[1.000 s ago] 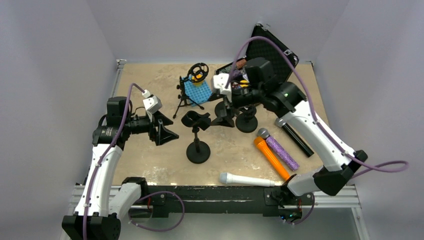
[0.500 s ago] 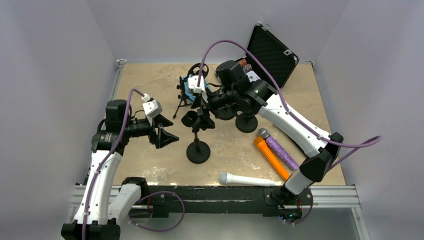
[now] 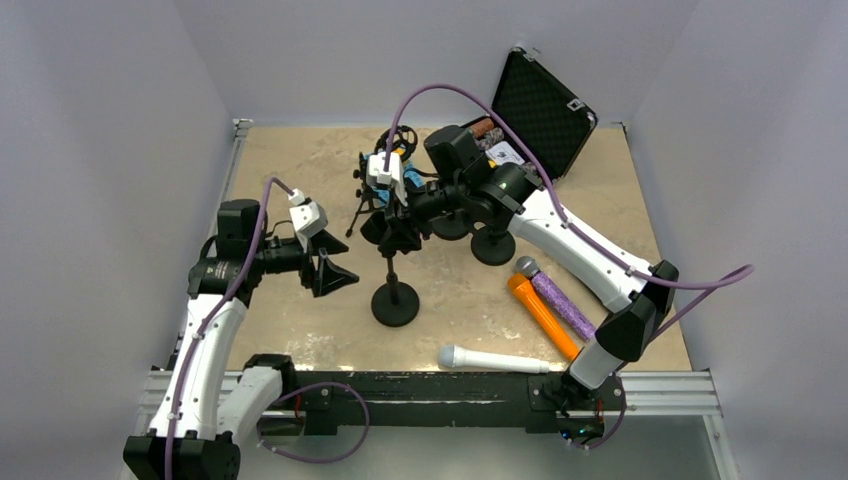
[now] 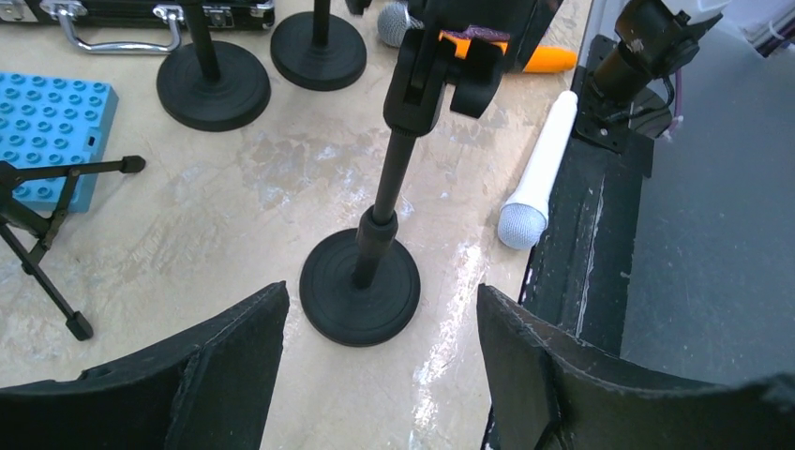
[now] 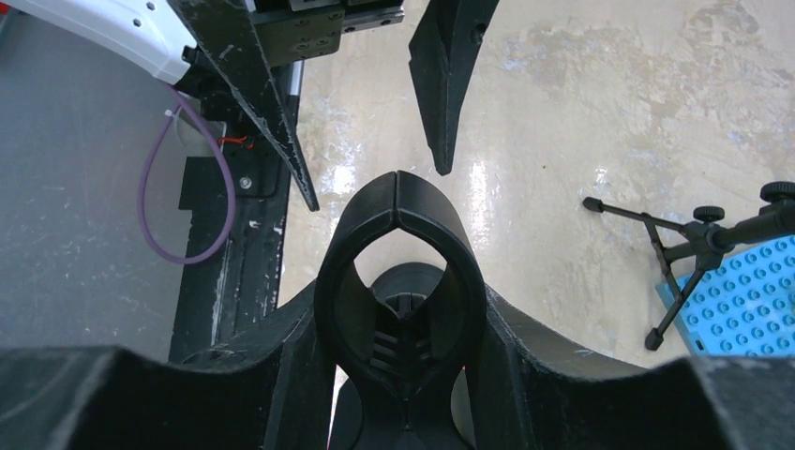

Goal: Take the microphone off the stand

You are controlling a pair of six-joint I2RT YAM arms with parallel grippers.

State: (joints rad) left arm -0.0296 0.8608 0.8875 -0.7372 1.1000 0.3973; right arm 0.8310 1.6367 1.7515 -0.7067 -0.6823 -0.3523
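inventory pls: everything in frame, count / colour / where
white microphone: 1, white, near edge
orange microphone: 1, orange, right of centre
purple microphone: 1, purple, alongside orange one
front stand: 1, black, centre, clip empty
rear stands: 2, black, behind it
tripod: 1, black, back centre
block plate: 1, blue, at tripod
ring mount: 1, black, back centre
case: 1, black, open, back right
left gripper: open, left of front stand
right gripper: fingers flank its clip, contact unclear
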